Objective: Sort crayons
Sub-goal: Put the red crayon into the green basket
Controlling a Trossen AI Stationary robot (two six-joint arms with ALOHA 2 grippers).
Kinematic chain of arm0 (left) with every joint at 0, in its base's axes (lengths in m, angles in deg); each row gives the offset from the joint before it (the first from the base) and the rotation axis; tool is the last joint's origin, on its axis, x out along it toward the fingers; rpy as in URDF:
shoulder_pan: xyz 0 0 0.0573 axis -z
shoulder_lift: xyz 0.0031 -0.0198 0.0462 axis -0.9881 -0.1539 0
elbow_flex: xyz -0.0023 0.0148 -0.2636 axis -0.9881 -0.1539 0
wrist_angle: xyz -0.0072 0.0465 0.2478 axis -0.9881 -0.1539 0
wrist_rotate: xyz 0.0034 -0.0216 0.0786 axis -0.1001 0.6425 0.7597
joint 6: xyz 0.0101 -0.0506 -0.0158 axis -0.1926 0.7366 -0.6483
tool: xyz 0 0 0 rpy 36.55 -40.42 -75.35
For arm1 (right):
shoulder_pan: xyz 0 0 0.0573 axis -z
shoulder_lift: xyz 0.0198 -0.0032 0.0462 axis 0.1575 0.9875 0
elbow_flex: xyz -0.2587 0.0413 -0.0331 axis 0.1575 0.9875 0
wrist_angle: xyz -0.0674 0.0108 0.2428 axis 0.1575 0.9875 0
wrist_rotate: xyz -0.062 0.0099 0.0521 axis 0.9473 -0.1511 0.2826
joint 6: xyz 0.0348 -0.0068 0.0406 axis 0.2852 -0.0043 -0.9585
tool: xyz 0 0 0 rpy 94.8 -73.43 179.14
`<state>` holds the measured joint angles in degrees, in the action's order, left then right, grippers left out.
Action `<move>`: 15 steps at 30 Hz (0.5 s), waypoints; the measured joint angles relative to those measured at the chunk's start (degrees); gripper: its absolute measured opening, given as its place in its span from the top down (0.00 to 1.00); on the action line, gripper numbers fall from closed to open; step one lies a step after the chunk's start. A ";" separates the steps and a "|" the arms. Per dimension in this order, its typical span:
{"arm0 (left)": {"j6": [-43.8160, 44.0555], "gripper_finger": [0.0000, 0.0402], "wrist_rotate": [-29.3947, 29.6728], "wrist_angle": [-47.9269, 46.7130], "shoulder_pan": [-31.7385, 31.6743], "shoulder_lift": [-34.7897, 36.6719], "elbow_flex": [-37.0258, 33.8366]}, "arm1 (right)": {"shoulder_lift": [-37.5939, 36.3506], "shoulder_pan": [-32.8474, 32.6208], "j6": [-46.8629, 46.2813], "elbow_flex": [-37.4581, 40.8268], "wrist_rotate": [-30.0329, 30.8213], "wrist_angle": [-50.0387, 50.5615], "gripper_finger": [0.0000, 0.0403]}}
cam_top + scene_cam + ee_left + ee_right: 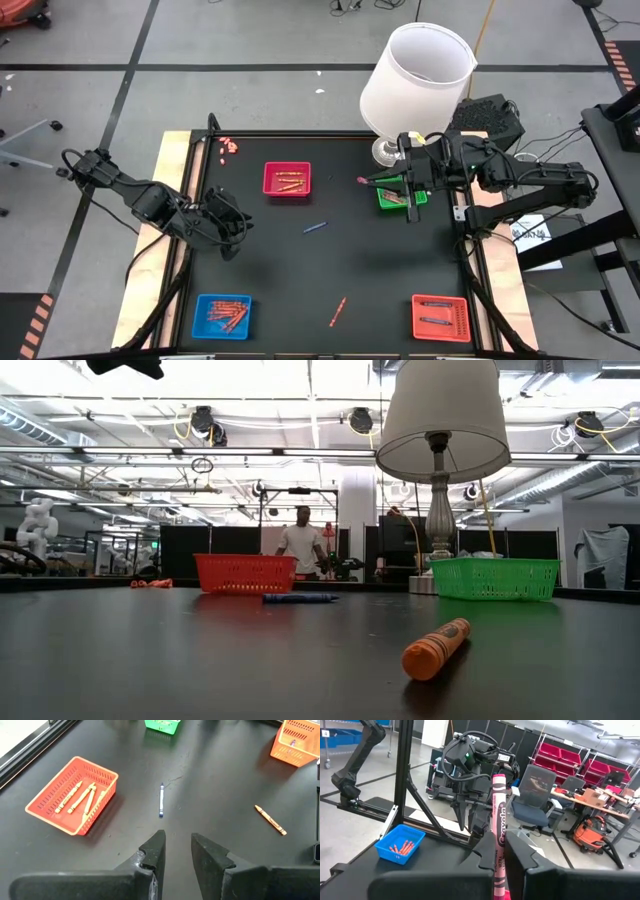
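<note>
High view lays out the whole black table (330, 250): a red tray (287, 180) at the far side with crayons in it, a blue tray (222, 315) at the near left, an orange-red tray (441, 317) at the near right, and a green tray (398, 197) on the right, partly hidden under the right gripper (408, 198). A blue crayon (315, 228) lies loose mid-table and an orange crayon (338, 311) lies nearer the front, between the blue and orange-red trays. A few more crayons (229, 148) sit scattered at the far left corner.

Low view gives what the overhead cannot: the lamp (442, 420) stands just behind the green tray, and a person (301, 545) stands far back in the room, while neither gripper shows at table height.

Right wrist view settles the tool question. The right gripper's fingers are clamped on a pink crayon (498, 820), which stands up between them, its label readable. From above, that crayon pokes out sideways over the green tray.

Left wrist view shows the left gripper (177, 845) with its fingers parted by a narrow gap, holding nothing, hovering above the table with the blue crayon lying ahead of it.
</note>
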<state>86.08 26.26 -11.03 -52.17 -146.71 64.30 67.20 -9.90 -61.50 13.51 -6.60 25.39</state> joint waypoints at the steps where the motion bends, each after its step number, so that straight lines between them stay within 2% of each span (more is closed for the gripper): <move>1: 0.00 0.78 0.02 0.00 0.00 0.00 0.00 | 0.00 0.00 0.00 0.00 0.00 0.00 1.00; 15: 0.01 0.78 0.98 0.00 -0.02 0.00 0.00 | 0.00 0.00 -0.09 0.00 0.00 0.00 1.00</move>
<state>86.09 27.25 -11.03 -52.20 -146.71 64.30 67.20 -9.90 -61.59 13.51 -6.60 25.39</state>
